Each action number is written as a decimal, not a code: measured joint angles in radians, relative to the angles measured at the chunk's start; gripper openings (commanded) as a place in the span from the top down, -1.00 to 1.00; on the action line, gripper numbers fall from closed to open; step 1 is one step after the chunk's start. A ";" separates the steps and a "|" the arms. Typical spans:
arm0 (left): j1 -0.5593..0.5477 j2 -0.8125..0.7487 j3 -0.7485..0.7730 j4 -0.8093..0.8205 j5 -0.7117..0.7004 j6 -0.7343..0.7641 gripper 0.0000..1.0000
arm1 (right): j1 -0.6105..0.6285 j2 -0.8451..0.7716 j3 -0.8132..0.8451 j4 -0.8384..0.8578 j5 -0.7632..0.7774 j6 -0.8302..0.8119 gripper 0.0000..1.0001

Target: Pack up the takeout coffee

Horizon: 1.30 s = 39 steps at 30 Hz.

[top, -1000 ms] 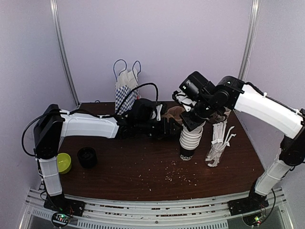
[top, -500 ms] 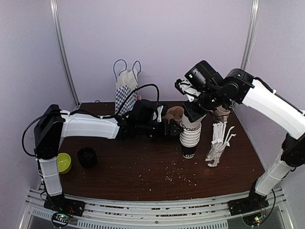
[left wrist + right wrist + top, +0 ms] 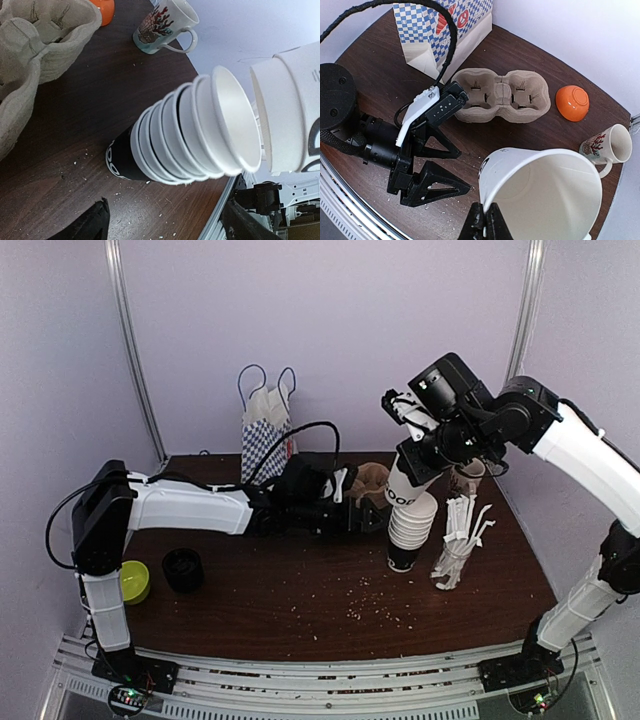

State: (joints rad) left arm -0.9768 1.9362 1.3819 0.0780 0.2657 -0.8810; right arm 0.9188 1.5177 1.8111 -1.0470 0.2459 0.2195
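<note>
My right gripper (image 3: 485, 221) is shut on the rim of a white paper cup (image 3: 545, 195), which is empty and open-topped. It holds the cup (image 3: 411, 490) tilted just above a stack of nested cups (image 3: 406, 536) with a black bottom cup. My left gripper (image 3: 376, 524) stands open well above the table just left of the stack (image 3: 185, 135), nothing between its fingers (image 3: 442, 182). The brown pulp two-hole carrier tray (image 3: 502, 96) lies empty behind the left gripper, near the back of the table.
A blue-and-white checked bag (image 3: 265, 430) stands at the back left. A glass of straws (image 3: 455, 540) is right of the stack. An orange bowl (image 3: 572, 102) and a patterned mug (image 3: 605, 145) sit at the back right. A black round object (image 3: 183, 570) and a green cup (image 3: 133, 582) are at the left.
My right gripper has lifted the top cup up and to the right, off the stack. The left gripper has opened a little wider and edged right.
</note>
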 measured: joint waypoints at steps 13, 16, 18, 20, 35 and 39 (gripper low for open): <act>-0.007 -0.217 -0.106 -0.072 -0.094 0.036 -0.97 | 0.062 -0.003 0.150 -0.065 -0.007 0.023 1.00; -0.007 -0.356 -0.189 -0.114 -0.161 0.053 -0.97 | 0.139 0.016 0.229 -0.078 -0.005 0.024 1.00; -0.007 -0.454 -0.244 -0.141 -0.216 0.066 -0.97 | 0.192 0.041 0.270 -0.079 -0.001 0.024 1.00; -0.007 -0.566 -0.306 -0.171 -0.279 0.085 -0.97 | 0.236 0.072 0.283 -0.072 0.000 0.027 1.00; -0.007 -1.132 -0.639 -0.328 -0.700 0.158 -0.97 | 0.405 0.454 0.197 0.096 -0.056 0.032 1.00; -0.007 -1.139 -0.671 -0.351 -0.734 0.156 -0.97 | 0.416 0.537 0.187 0.135 -0.084 0.035 1.00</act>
State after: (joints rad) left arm -0.9836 0.7971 0.7113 -0.2726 -0.4679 -0.7250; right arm 1.3350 2.0552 1.9980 -0.9123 0.1623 0.2543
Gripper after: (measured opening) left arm 0.984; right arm 0.009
